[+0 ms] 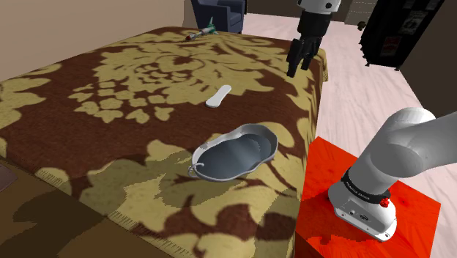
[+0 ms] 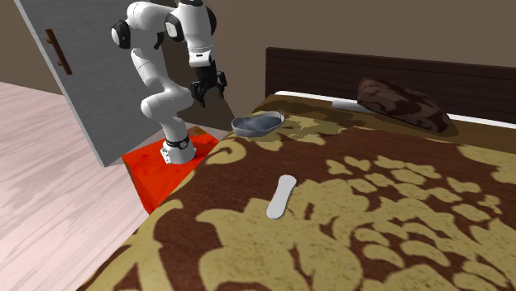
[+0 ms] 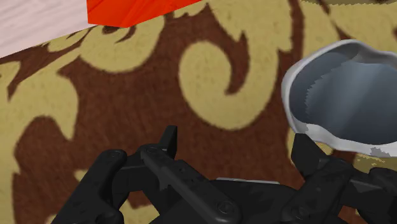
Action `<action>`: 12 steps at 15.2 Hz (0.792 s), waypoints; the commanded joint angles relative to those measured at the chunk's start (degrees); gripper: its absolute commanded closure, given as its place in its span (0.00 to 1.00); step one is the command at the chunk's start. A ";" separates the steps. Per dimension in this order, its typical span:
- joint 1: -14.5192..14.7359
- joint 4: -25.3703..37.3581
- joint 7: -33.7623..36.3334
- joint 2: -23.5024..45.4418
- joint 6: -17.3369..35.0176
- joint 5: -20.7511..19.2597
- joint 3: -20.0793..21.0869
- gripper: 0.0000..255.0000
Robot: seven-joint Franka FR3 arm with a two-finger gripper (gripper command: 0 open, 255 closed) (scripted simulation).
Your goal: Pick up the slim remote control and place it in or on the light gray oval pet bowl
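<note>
Gripper (image 1: 294, 67) status: released. The wrist view shows both black fingers (image 3: 168, 141) standing apart, with only patterned bedspread (image 3: 127, 108) visible between them. The gripper (image 3: 236, 147) grasps nothing.

Remote (image 1: 219, 95) position: the slim white remote lies flat on the brown-and-gold bedspread (image 1: 110, 110), and nothing touches it. In the shoulder view it sits between 11 and 12 o'clock from the bowl (image 1: 236, 152), clearly apart from it. The gripper hangs in the air at 2 o'clock from the remote. It is above the bedspread, close to the bed's edge on the side of the red stand (image 1: 322, 168), with its fingers pointing down.

Bowl position: the grey oval bowl rests upright on the bedspread near that same edge. It has a pale rim and a darker inside. In the wrist view the bowl (image 3: 340, 95) lies just outside one finger, not between the two.

Second exterior view: the remote (image 2: 281, 197) lies mid-bed. The bowl (image 2: 258, 124) is between 11 and 12 o'clock from it, near the bed's corner. The gripper (image 2: 207, 95) hangs at 10 o'clock from the bowl, on the white arm (image 2: 147, 70) that rises from the stand (image 2: 149, 178). A grey door (image 2: 83, 91) stands behind the arm. A brown patterned pillow (image 2: 403, 103) lies at 3 o'clock from the bowl, against the dark headboard (image 2: 389, 70).
</note>
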 commanded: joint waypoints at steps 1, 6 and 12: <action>0.00 0.00 0.00 0.00 0.00 0.00 0.00 0.00; -2.00 1.88 10.99 9.07 7.72 2.15 5.20 0.00; -4.83 7.05 24.25 21.68 15.61 2.04 10.37 0.00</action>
